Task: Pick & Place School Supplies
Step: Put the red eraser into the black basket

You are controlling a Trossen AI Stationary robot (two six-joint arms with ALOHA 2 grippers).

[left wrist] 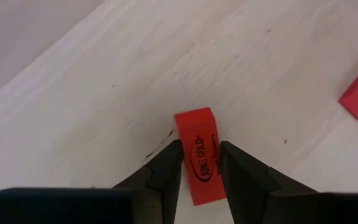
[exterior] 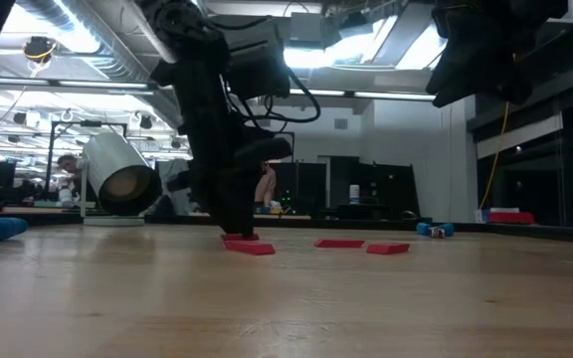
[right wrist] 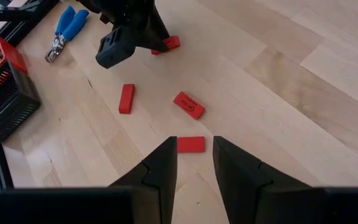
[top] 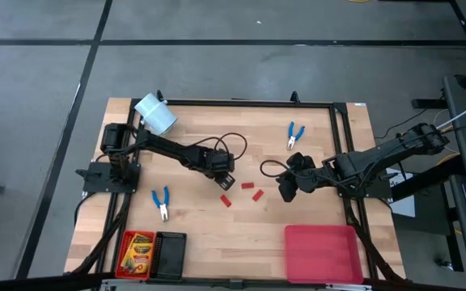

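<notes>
Several small red rectangular pieces lie flat at mid-table (top: pixel 247 185) (top: pixel 258 195) (top: pixel 226 200). My left gripper (top: pixel 225 181) (left wrist: pixel 201 146) is down at the table, closing on one more red piece (left wrist: pixel 199 155). My right gripper (top: pixel 285 192) (right wrist: pixel 194 142) hovers open above the table, right of the pieces, and touches nothing. One red piece (right wrist: pixel 191 144) lies below its fingers. One pair of blue-handled pliers (top: pixel 162 202) lies front left, the other (top: pixel 294 135) far right. A yellow-and-green crayon box (top: pixel 138 249) lies in a small red tray (top: pixel 123 252). My left gripper is closing on the red piece's two long sides (left wrist: pixel 194 177) with the two fingers. The fingers (left wrist: pixel 169 165) come from above, slanting down, and lie along the piece. Its far end (left wrist: pixel 194 121) sticks out past the fingertips. The piece looks to lie flat on the table.
A pale blue-white cylinder (top: pixel 155 113) lies at the far left corner. A black tray (top: pixel 169 255) stands beside the small red tray at the near edge. A larger red tray (top: pixel 322 253) sits at the near right. Black cables loop near both wrists.
</notes>
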